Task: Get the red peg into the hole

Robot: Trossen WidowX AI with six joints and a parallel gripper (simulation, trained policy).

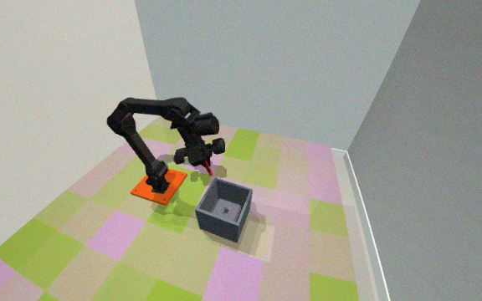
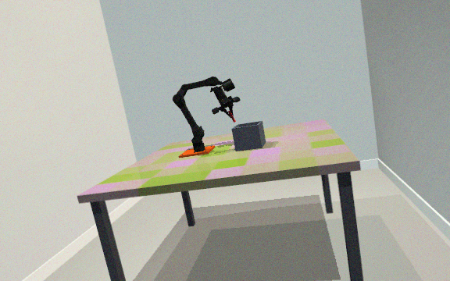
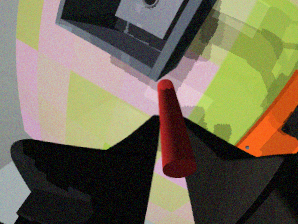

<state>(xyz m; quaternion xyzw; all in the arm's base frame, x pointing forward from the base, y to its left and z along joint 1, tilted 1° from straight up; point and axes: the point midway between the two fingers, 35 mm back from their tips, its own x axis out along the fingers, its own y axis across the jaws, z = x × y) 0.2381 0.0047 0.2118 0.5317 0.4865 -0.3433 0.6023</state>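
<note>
We find the small round hole in the grey square plate (image 1: 233, 209) (image 3: 135, 17) cut off at twelve o'clock in the wrist view. The dark blue-grey open box's (image 1: 217, 230) (image 2: 248, 136) (image 3: 107, 50) near wall hides its inside from us in the exterior view.
</note>
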